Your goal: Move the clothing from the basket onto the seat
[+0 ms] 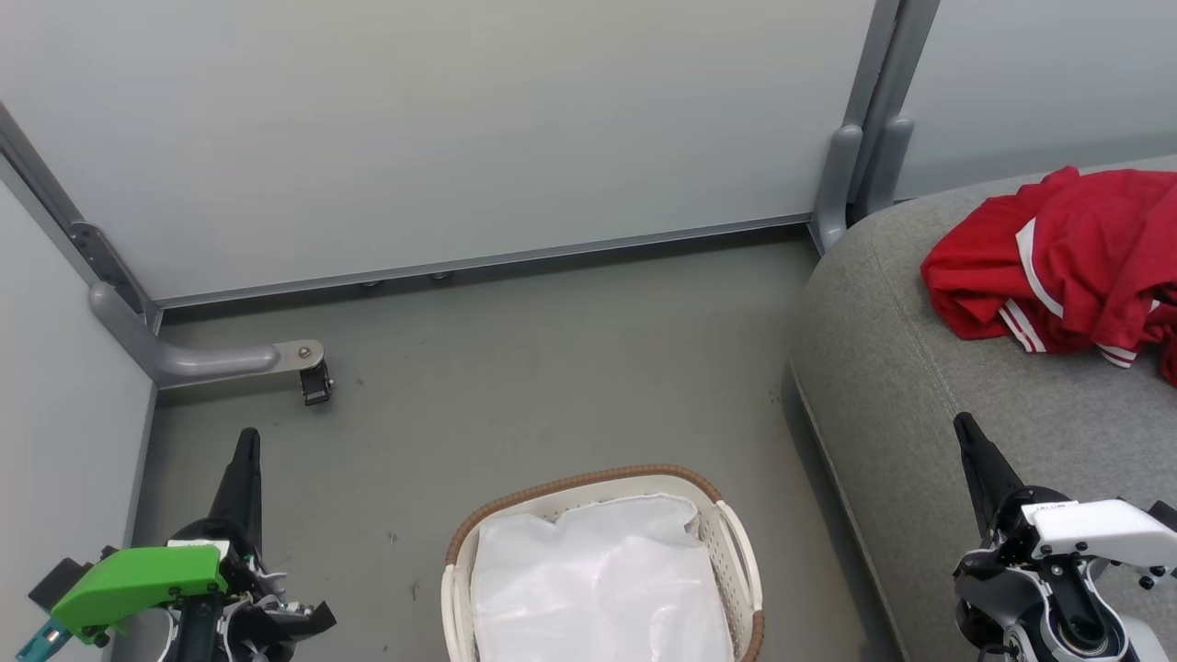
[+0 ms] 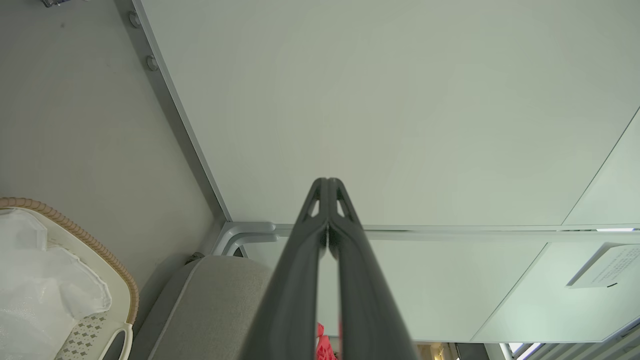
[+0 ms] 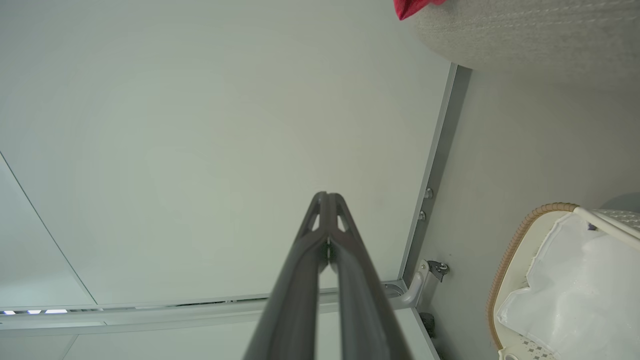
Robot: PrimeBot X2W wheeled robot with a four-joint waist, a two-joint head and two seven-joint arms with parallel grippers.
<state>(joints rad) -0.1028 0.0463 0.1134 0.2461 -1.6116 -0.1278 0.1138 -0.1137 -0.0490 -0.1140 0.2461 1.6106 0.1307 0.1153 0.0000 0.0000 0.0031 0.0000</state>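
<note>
Closest in, low at either side, were the two grippers. The left gripper hung over the floor to the left of the basket. Its two dark fingers were pressed tip to tip with nothing between them, and the left wrist view showed the tips meeting against the pale wall. The right gripper was poised above the near part of the seat. Its fingers too were drawn together and held nothing, the tips touching in the right wrist view. Both grippers pointed away from the robot, toward the wall.

Between the arms the basket stood on the floor, its near end cut off by the bottom edge of the head view. Inside lay a crumpled white liner that reached almost to the brown rim. The seat was near the basket on its right, with a strip of floor between them.

The clothing lay on the seat, a rumpled red heap with white striped trim. It sat toward the seat's far end and ran off the right edge of the view, well apart from the basket and clear of the right gripper. A grey post rose behind the seat's far corner, and a grey bracket stuck out along the floor in the left corner.
</note>
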